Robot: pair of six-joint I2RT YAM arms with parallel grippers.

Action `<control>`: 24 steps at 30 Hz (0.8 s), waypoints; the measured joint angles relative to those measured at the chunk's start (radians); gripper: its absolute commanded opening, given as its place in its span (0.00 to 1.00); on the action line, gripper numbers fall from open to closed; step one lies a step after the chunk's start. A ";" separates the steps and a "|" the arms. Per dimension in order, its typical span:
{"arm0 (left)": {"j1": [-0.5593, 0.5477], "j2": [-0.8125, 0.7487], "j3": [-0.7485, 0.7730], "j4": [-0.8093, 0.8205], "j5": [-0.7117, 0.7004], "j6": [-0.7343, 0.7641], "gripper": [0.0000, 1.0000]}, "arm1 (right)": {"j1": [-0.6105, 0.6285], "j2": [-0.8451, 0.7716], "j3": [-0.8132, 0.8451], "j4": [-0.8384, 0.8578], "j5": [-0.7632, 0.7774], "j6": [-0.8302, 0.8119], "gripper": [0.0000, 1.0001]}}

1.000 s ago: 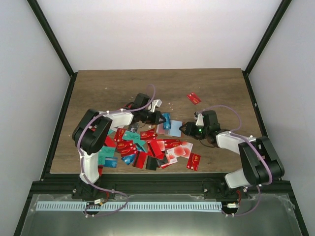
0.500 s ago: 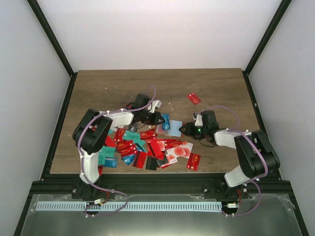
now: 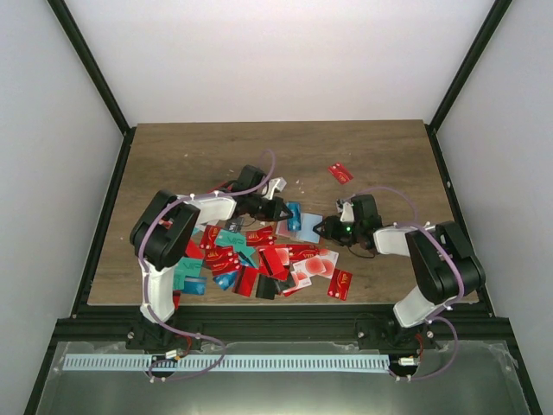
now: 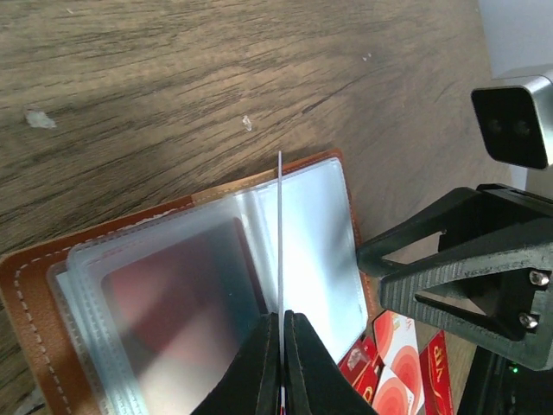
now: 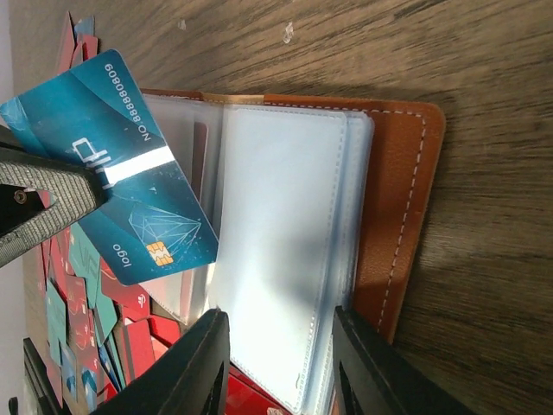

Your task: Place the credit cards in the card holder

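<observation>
Dark wooden table (image 3: 173, 164) carries the brown stitched card holder (image 5: 397, 190), lying open near its centre with clear plastic sleeves (image 5: 276, 207) fanned up. At 7 o'clock from it sprawls a heap of mostly red credit cards (image 3: 251, 255); one red card (image 3: 340, 173) lies apart at 1 o'clock. The left gripper (image 4: 281, 324) is clamped on a blue card (image 5: 138, 173) printed "logo" and "NO 8888…", held edge-down at the sleeves. The right gripper (image 5: 278, 324) has its jaws apart, straddling a sleeve.
</observation>
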State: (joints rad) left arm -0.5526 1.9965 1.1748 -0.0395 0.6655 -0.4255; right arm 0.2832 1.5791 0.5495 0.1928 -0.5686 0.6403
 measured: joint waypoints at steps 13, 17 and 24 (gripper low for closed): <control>-0.002 0.011 0.000 0.016 0.053 -0.032 0.04 | 0.000 0.011 0.000 0.019 -0.008 0.002 0.33; -0.003 0.013 0.000 0.010 0.062 -0.034 0.04 | 0.000 0.011 0.000 0.019 -0.008 0.003 0.33; -0.003 0.031 0.019 -0.039 0.062 -0.038 0.04 | -0.001 0.011 0.000 0.019 -0.008 0.003 0.33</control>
State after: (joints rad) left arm -0.5552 2.0277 1.1934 -0.0784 0.7277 -0.4637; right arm 0.2825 1.5906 0.5495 0.2119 -0.5762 0.6434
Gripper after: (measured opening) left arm 0.041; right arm 0.331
